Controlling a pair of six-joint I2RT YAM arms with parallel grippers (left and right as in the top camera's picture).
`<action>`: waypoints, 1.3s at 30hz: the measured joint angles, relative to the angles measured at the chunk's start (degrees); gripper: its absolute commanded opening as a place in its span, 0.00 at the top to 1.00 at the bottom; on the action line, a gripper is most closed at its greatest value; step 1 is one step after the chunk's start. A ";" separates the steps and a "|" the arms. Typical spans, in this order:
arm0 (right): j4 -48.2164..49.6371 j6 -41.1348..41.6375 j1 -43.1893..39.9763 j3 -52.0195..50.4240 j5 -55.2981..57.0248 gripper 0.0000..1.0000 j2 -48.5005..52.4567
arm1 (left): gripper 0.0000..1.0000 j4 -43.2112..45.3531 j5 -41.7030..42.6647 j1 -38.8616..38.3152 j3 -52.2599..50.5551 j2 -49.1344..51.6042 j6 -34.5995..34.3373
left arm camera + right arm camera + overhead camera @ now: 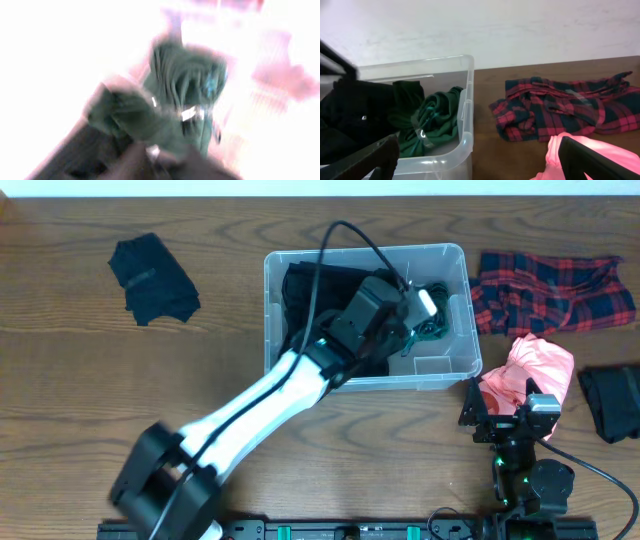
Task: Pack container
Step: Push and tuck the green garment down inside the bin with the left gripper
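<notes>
I have the left gripper [420,310] above the clear, colourless rectangular plastic container [400,383], which sits on the brown wooden table [80,380] directly beneath that arm and ahead and to the left of my right gripper [479,152]. The left wrist view is smeared and washed out, so I cannot tell whether the left jaws are together, apart or pinching cloth. All I make out is the crumpled dark green fabric garment [437,120] right in front of the fingers. That is my main worry: if a fold is caught when I lift away, the garment could come up with the arm and end up draped on the rim or outside the tub. The black folded garment [300,290] lies under and behind the left wrist, so a careless retreat might drag it too. The arm also leans over the near wall, and a sideways pull could shove the tub. The right gripper stands wide apart and empty, with the crumpled pink garment [535,365] just ahead of it and the red-and-black plaid shirt [550,290] farther ahead. If I send it toward the container while the left arm is over it, the two arms could collide.
</notes>
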 measured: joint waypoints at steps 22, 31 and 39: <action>0.02 0.00 -0.02 0.00 0.00 0.01 0.00 | 0.94 30.23 6.93 -0.22 0.02 17.18 -18.51; 0.02 0.02 -0.02 0.00 0.00 0.01 0.00 | 0.94 23.45 12.50 -0.22 0.02 19.50 -19.52; 0.02 0.00 -0.02 0.00 0.00 0.01 0.00 | 0.94 21.24 14.78 -0.17 0.02 20.31 -20.00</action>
